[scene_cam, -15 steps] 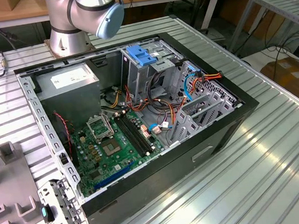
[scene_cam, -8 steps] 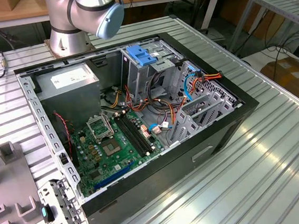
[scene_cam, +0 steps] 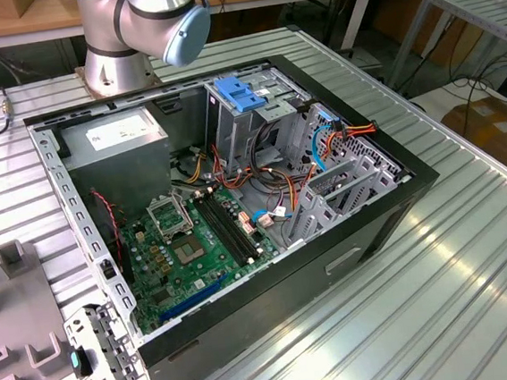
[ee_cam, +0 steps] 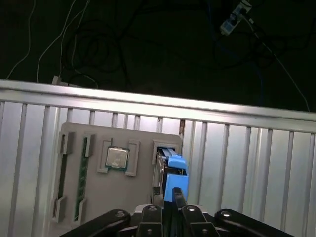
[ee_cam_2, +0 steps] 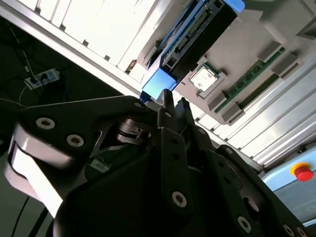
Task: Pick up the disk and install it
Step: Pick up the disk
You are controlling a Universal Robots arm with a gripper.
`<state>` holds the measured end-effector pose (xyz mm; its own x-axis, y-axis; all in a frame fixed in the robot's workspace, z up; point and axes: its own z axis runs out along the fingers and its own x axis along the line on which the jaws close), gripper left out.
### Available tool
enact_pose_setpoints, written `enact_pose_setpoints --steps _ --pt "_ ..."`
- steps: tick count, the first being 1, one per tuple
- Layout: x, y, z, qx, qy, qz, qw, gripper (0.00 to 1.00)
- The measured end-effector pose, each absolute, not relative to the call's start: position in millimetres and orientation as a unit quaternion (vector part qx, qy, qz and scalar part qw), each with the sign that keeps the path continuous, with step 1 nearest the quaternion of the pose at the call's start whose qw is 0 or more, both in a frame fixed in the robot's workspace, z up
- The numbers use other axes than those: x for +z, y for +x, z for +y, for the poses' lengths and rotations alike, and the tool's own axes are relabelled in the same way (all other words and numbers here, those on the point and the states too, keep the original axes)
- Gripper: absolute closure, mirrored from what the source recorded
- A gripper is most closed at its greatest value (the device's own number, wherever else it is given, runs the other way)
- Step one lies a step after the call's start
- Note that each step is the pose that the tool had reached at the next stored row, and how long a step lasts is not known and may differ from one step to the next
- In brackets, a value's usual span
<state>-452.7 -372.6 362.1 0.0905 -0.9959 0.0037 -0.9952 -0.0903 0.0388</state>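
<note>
Pincer (ee_cam_2: 174, 101), fingers pressed together and empty, is held near the upright disk (ee_cam_2: 202, 29); squaring to its flat sides is advised.

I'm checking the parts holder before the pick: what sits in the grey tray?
The grey tray holds a processor chip, a green memory stick and the disk standing in a slot. The gripper hides part of the disk and of the tray.

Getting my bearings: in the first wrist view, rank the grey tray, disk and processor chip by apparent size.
1. grey tray, largest
2. disk, seen end-on
3. processor chip, smallest
</note>
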Motion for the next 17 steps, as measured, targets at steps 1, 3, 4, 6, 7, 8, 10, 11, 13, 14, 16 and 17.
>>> enact_pose_setpoints --steps 1,3,4,6,7,8,10,11,13,14,16,17 --pt "361 -453 -372 -0.012 0.736 -0.677 0.016 0.76" --pt "357 -453 -371 -0.012 0.732 -0.681 0.016 0.64" --pt "355 -453 -370 -0.012 0.73 -0.683 0.015 0.58" --pt "352 -453 -369 -0.012 0.727 -0.687 0.015 0.53" --pt "350 -453 -367 -0.012 0.726 -0.688 0.015 0.46" --pt "347 -453 -365 -0.012 0.725 -0.688 0.015 0.46" --pt "342 -456 -365 -0.012 0.724 -0.689 0.016 0.46" --pt "341 -457 -365 -0.012 0.724 -0.689 0.015 0.46" --pt "337 -460 -365 -0.01 0.724 -0.689 0.014 0.46" --pt "336 -461 -365 -0.009 0.724 -0.689 0.012 0.46" --pt "334 -461 -366 -0.004 0.724 -0.69 0.008 0.46" --pt "333 -461 -366 -0.002 0.724 -0.69 0.006 0.46"
